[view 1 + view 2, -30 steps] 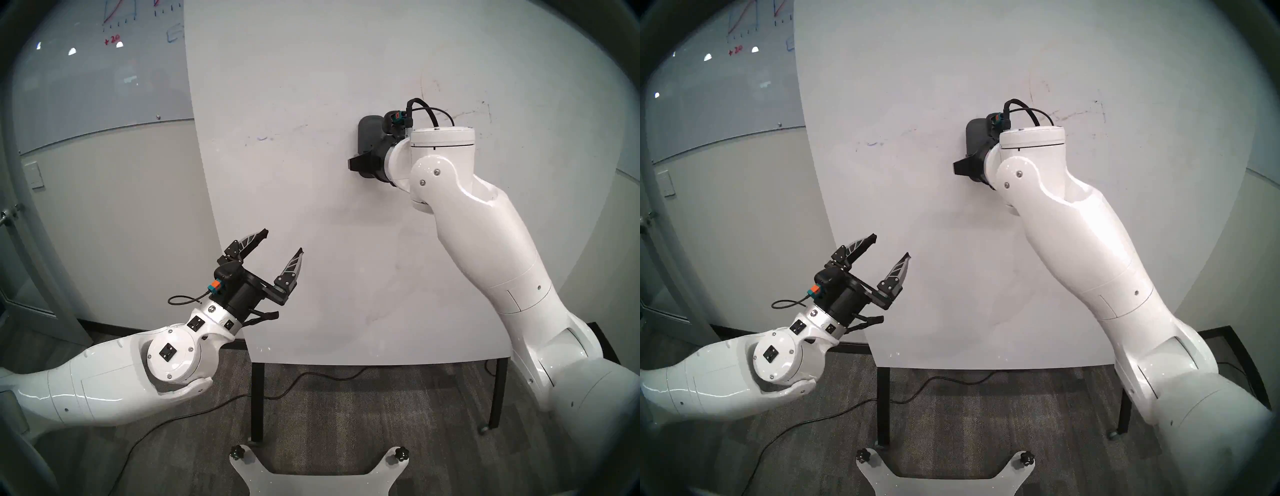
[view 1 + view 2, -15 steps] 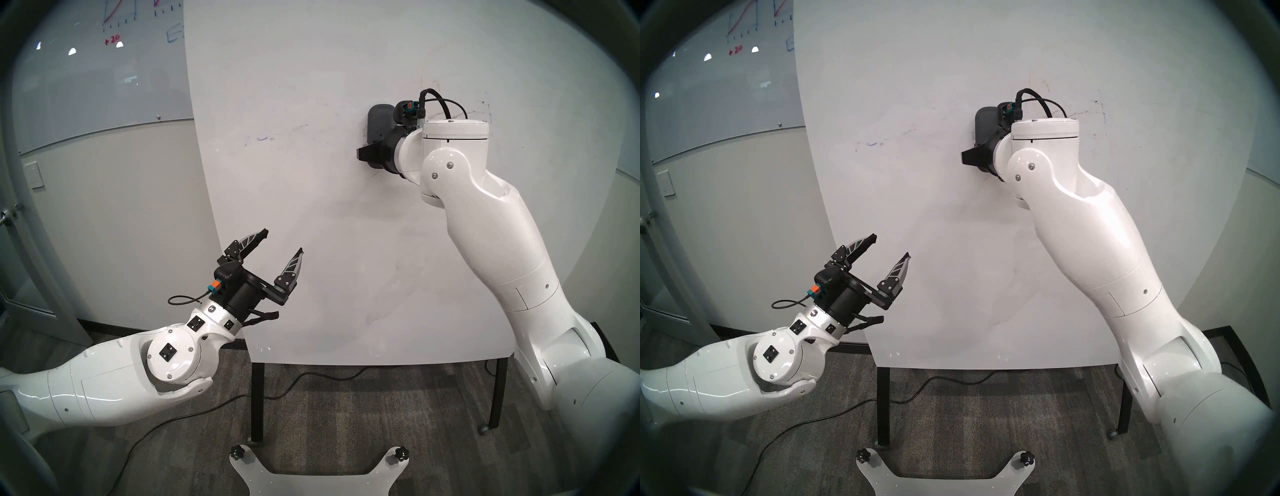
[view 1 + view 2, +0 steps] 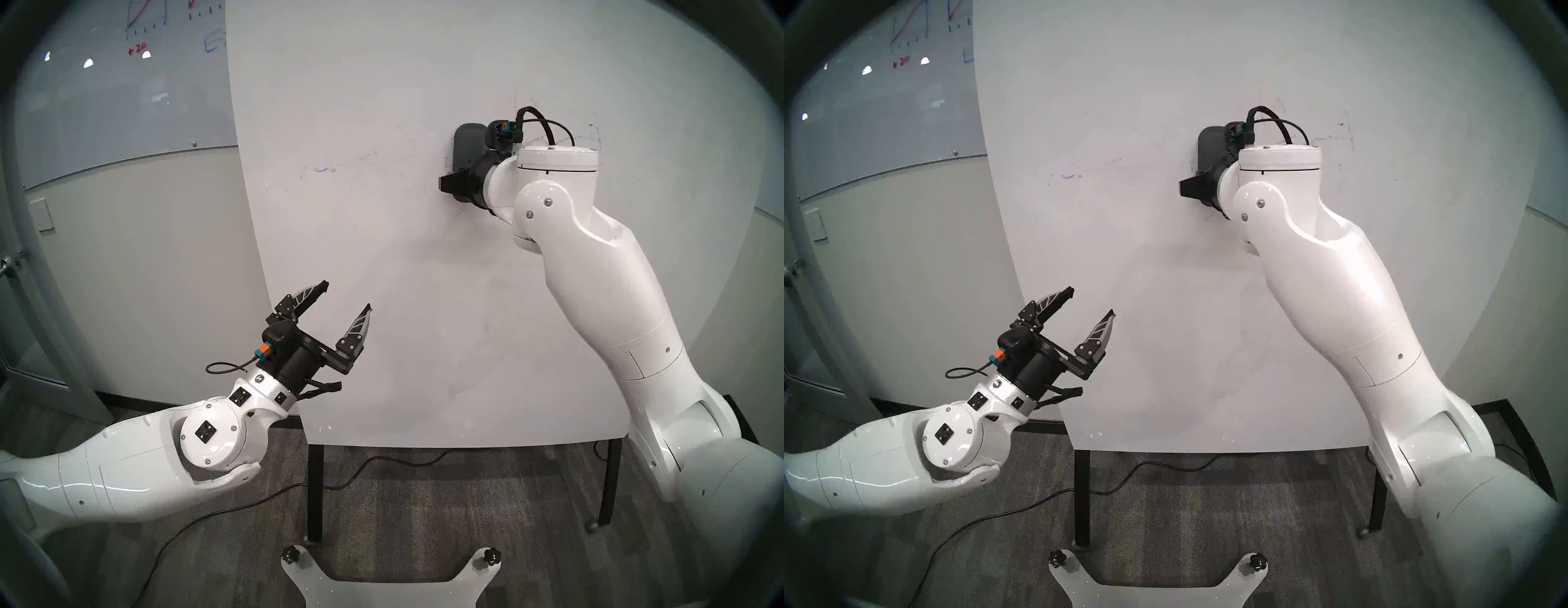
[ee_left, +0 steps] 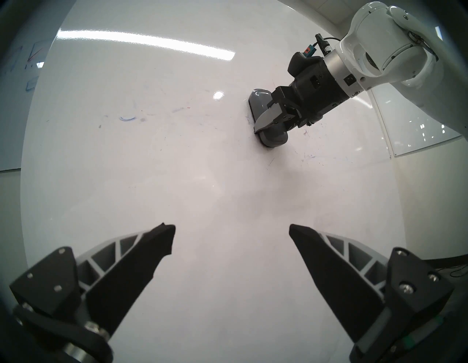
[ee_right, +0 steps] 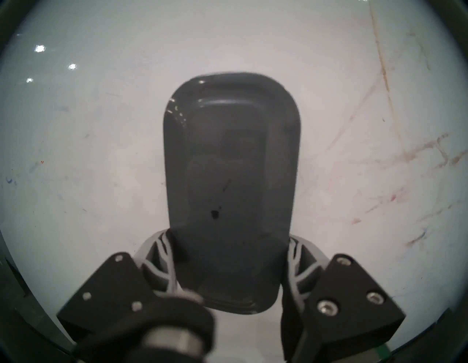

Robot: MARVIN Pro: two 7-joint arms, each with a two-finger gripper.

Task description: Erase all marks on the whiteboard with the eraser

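Note:
The whiteboard (image 3: 403,276) stands upright in front of me on thin black legs. My right gripper (image 3: 463,180) is shut on the dark grey eraser (image 3: 466,144), which is pressed flat against the board's upper middle. In the right wrist view the eraser (image 5: 230,177) points up between the gripper's fingers (image 5: 162,256). Faint orange-brown marks (image 5: 385,76) lie to its right, and thin dark strokes (image 3: 589,136) show beyond the wrist. A small blue curl (image 3: 321,170) sits well to the left of the eraser. My left gripper (image 3: 348,298) hangs open and empty near the board's lower left.
A glossy glass panel with red and blue graphs (image 3: 127,85) hangs on the wall behind at left. A black cable (image 3: 382,463) runs over the carpet under the board, past its front leg (image 3: 316,492). My base plate (image 3: 390,586) is at the bottom.
My right arm has slid the eraser up and to the right along the board, uncovering a short dark stroke below it. The left arm has not moved.

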